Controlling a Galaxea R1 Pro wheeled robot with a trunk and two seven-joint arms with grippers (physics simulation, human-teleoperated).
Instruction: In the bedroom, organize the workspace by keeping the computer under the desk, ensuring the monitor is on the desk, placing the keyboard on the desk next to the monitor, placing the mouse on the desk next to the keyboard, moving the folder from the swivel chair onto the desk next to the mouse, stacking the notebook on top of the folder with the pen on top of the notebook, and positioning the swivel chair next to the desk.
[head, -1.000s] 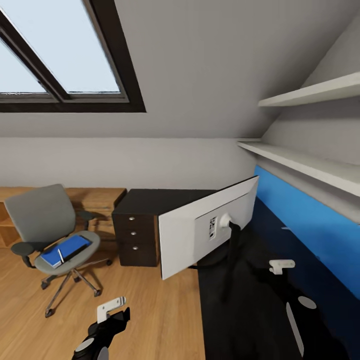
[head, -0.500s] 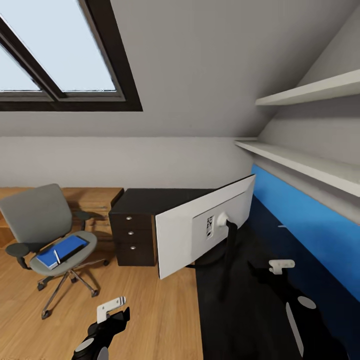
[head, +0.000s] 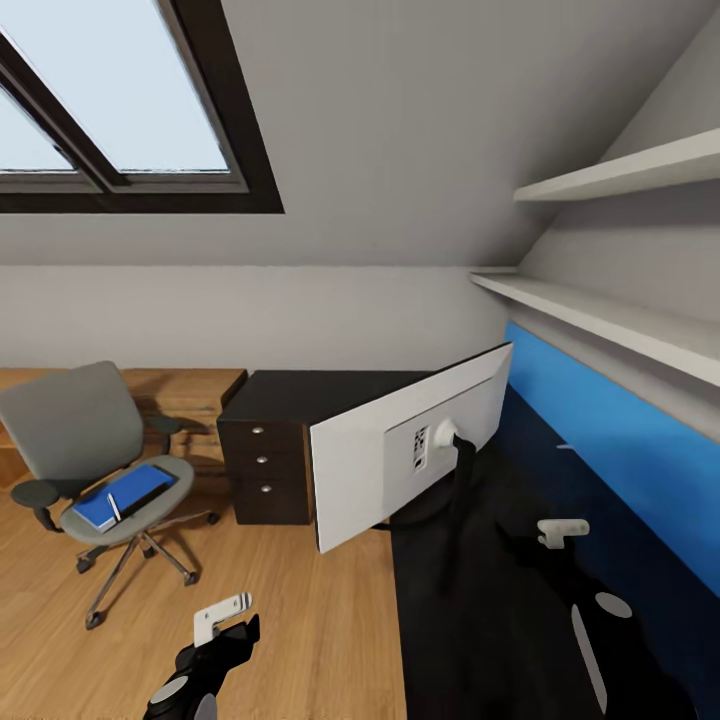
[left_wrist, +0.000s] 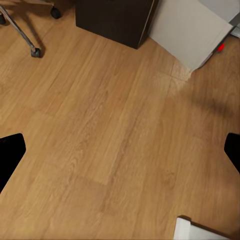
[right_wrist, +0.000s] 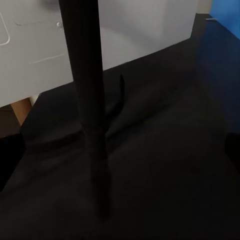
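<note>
From the head view, the monitor (head: 405, 450) stands on the desk (head: 480, 620) with its pale back turned to us, its screen edge overhanging the desk's front at about 9 o'clock of the stand. A careless swing of the right gripper (head: 563, 532), which hovers just past the stand at 3 o'clock, could clip the stand and tip it floorward. The swivel chair (head: 85, 450) sits well off at 9 o'clock, carrying the folder (head: 120, 497) with what looks like a pen on it; on casters, it may roll if nudged. The left gripper (head: 225, 618) hangs over bare floor; its jaws stand open.

Against a second ago, the whole picture has slid slightly, so the camera moved, not the furniture.

The left wrist view looks down on wooden floor (left_wrist: 110, 130), dark fingertips (left_wrist: 10, 155) spread wide and empty.

The right wrist view shows the monitor's stand (right_wrist: 87, 100) close ahead on the black top; the jaws' state is too dim to judge.
</note>
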